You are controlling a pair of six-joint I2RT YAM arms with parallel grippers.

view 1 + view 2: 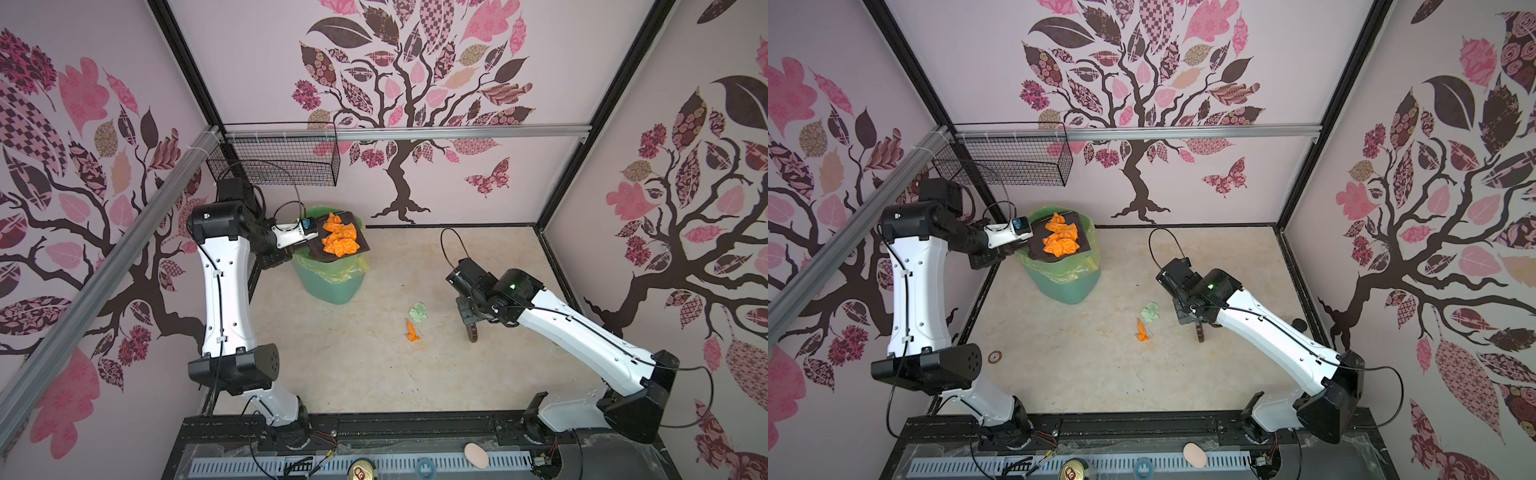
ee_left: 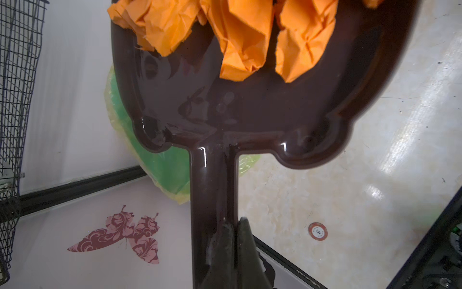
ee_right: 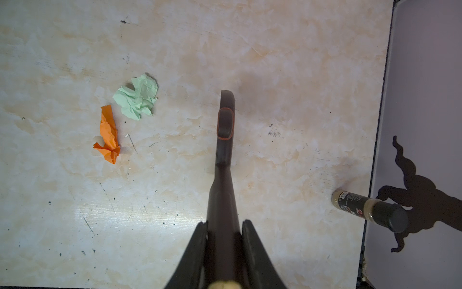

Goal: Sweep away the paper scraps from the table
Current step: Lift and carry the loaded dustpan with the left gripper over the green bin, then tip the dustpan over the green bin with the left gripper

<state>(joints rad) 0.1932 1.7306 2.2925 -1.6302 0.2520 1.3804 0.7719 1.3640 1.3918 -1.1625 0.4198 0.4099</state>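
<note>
My left gripper [image 2: 236, 222] is shut on the handle of a dark brown dustpan [image 2: 250, 110], holding it above a green bin [image 1: 328, 282] at the back left. Several orange paper scraps [image 1: 340, 239] [image 2: 237, 37] lie piled in the pan. Two paper scraps rest on the table [image 1: 353, 365] near its middle, a mint green wad [image 1: 419, 311] [image 3: 137, 96] and an orange one [image 1: 412, 331] [image 3: 108, 135]. To their right, my right gripper [image 3: 224, 224] is shut on a dark brown brush handle [image 3: 225, 140], whose end [image 1: 473, 333] hangs just over the table.
The bin carries a yellow-green liner [image 2: 170, 170]. A black wire basket [image 1: 282, 162] hangs on the back wall above the left arm. A spice bottle [image 3: 370, 210] stands by the table's right edge, and a poker chip [image 1: 994, 356] lies near the left edge.
</note>
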